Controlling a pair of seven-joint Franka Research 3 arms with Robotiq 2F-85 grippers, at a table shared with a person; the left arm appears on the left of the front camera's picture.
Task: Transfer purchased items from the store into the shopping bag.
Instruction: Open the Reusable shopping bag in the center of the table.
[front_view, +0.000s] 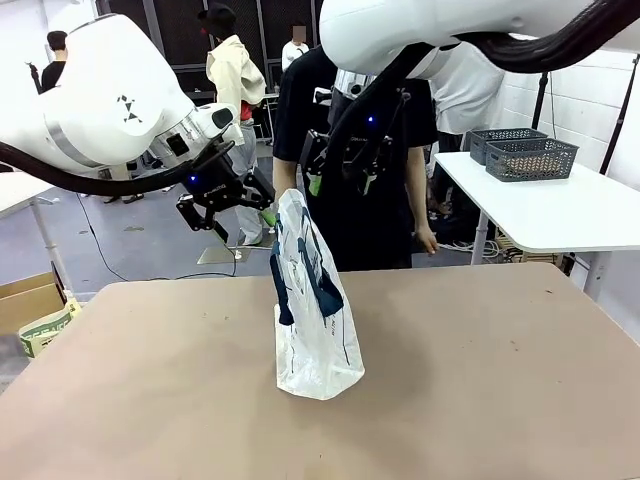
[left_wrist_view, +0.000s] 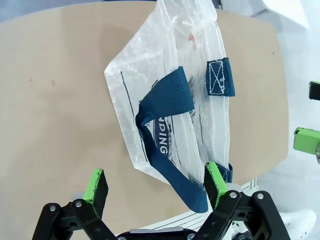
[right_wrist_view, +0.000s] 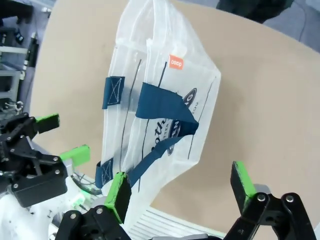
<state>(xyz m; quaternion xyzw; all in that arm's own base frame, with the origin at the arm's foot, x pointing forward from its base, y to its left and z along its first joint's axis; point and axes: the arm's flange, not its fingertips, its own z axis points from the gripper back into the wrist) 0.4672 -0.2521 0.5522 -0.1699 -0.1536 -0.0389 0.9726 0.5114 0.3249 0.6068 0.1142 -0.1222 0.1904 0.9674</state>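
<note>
Upright at centre stands the bag (front_view: 315, 340), mouth pinched; left gripper (front_view: 243, 215) and right gripper (front_view: 343, 183) hang above its far side, wide open, empty, probably to spread it.

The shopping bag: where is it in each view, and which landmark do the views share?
Front view: shopping bag upright at the picture's centre, on the table.
Left wrist view: shopping bag in the middle, from the top edge downward.
Right wrist view: shopping bag left of centre, from the top edge downward.
Shared landmark: navy handle over the dark lettering.
</note>
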